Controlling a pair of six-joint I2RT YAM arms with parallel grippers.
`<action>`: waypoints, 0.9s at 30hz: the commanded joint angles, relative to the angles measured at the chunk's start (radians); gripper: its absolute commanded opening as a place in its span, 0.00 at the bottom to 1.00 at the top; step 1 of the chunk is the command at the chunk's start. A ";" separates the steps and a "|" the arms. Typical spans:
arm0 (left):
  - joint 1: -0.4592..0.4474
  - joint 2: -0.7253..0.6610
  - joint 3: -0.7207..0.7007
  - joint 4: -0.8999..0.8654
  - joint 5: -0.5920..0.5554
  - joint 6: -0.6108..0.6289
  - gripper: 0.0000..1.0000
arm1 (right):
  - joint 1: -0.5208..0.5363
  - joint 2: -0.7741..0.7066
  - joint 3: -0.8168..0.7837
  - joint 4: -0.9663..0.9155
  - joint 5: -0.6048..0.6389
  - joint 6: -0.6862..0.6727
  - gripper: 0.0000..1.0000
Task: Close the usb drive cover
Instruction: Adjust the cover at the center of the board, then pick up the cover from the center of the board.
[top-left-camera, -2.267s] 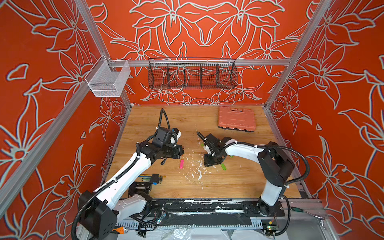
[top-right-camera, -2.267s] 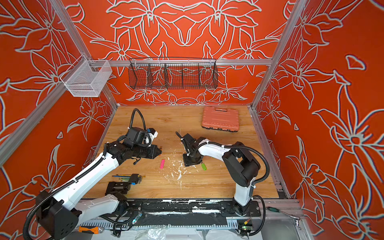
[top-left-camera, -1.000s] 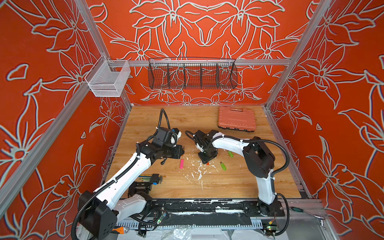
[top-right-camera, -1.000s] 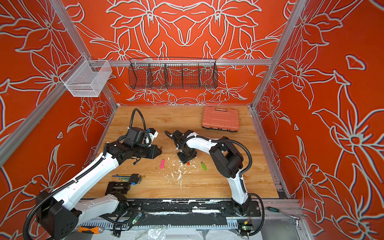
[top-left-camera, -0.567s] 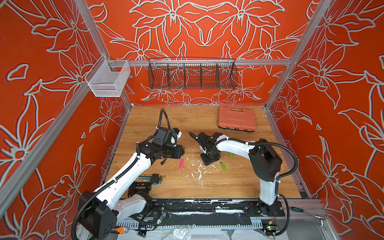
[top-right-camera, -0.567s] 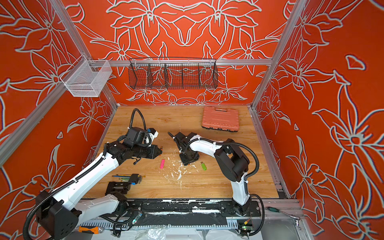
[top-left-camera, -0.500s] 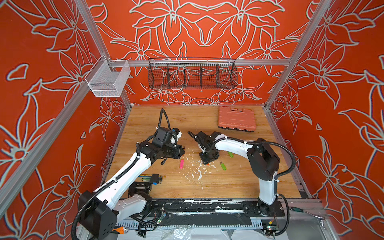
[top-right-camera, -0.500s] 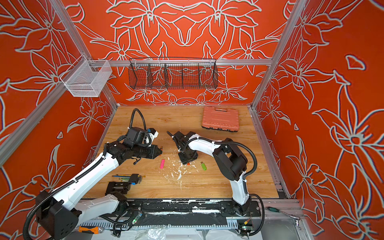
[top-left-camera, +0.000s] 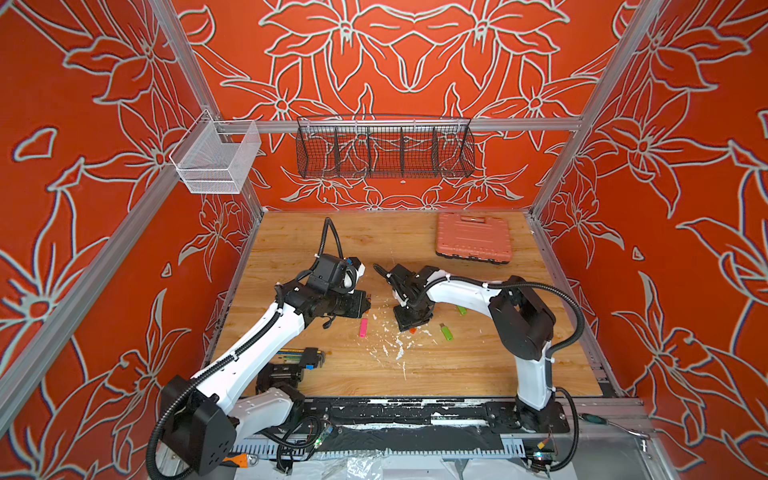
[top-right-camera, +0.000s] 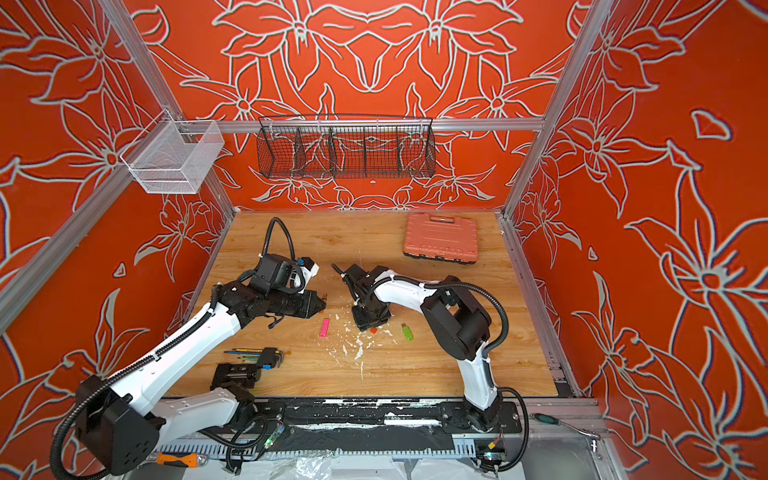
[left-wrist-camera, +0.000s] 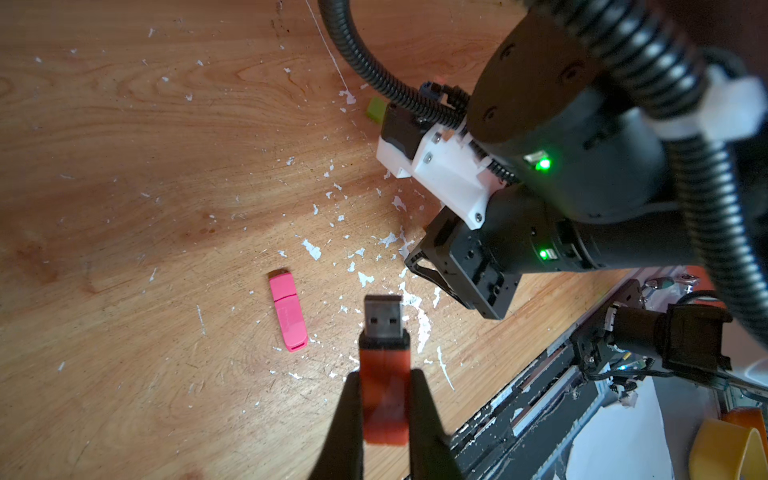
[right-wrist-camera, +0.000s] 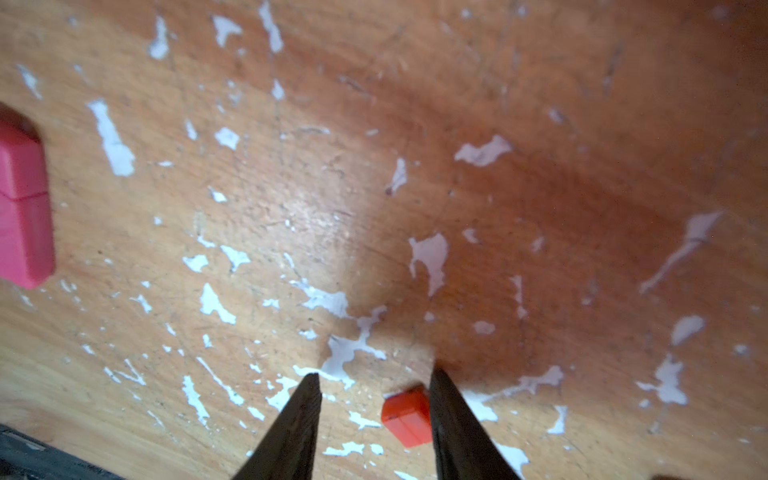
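My left gripper (left-wrist-camera: 384, 374) is shut on the orange usb drive (left-wrist-camera: 383, 328), held above the table with its bare metal plug pointing outward. In both top views this gripper (top-left-camera: 365, 301) (top-right-camera: 322, 305) hovers left of centre. The small orange cover (right-wrist-camera: 406, 415) lies on the wood between the fingers of my right gripper (right-wrist-camera: 374, 374). That gripper is open and reaches down to the table; the cover touches one finger and a gap separates it from the other. In the top views the cover (top-left-camera: 412, 331) (top-right-camera: 372, 330) peeks out below the right gripper (top-left-camera: 411, 326).
A capped pink drive (top-left-camera: 363, 327) (left-wrist-camera: 288, 313) lies between the arms. A green drive (top-left-camera: 446, 331) and a green cap (top-left-camera: 461, 309) lie right of the right gripper. An orange tool case (top-left-camera: 473, 239) sits at the back right, hex keys and pencils (top-left-camera: 305, 357) at the front left.
My right arm swung left and settled over the orange cover, and its jaws have narrowed a little. The left arm has held still with the drive.
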 joint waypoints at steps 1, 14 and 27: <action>-0.002 -0.001 0.010 0.011 0.009 0.015 0.04 | 0.009 0.024 0.006 0.022 -0.027 -0.004 0.45; -0.004 0.005 0.007 0.014 0.016 0.015 0.04 | 0.010 0.053 0.051 -0.129 0.060 -0.347 0.45; -0.013 -0.025 0.013 -0.014 -0.005 0.015 0.04 | 0.022 0.109 0.110 -0.222 0.039 -0.594 0.41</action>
